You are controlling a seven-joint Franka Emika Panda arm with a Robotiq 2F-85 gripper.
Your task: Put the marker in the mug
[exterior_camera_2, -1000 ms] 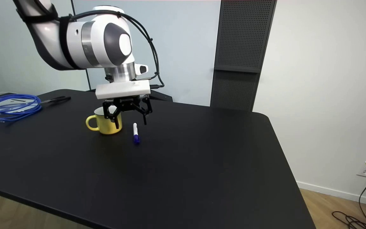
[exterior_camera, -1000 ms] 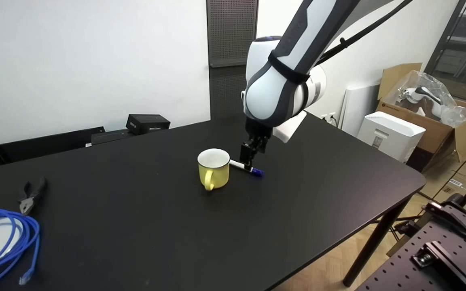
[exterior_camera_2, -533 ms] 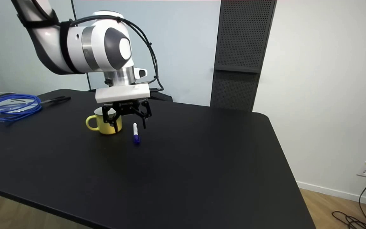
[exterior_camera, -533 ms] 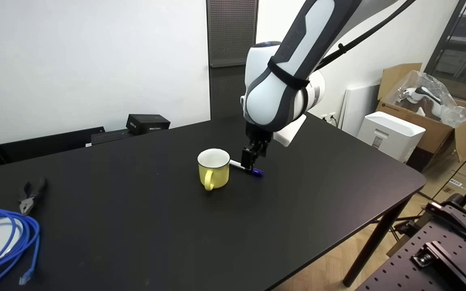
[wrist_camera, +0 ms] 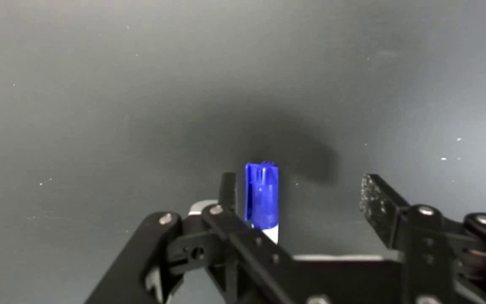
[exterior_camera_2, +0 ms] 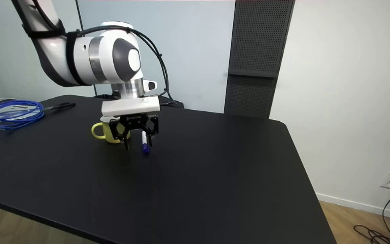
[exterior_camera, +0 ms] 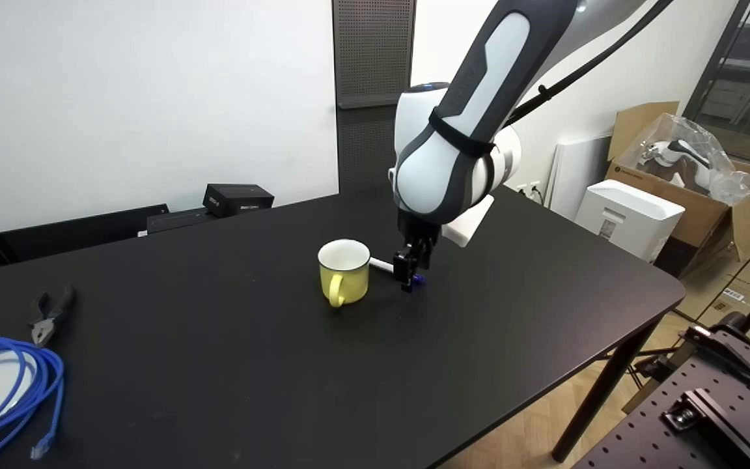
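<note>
One marker (exterior_camera_2: 145, 143), on the surface (exterior_camera: 251, 365) just beside the mug (exterior_camera: 349, 281), blue cap (wrist_camera: 265, 196) pointing away from it. One gripper (wrist_camera: 297, 182), same side of the mug, fingers (wrist_camera: 227, 190) apart, off-centre about the marker; advisable: centre before closing.

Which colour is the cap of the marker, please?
The marker's cap is bright blue; it shows best in the wrist view.

In the wrist view the table (wrist_camera: 141, 126) glares toward three o'clock, shadowed mid-frame; the gripper (wrist_camera: 299, 185) seems slightly blurred.
</note>
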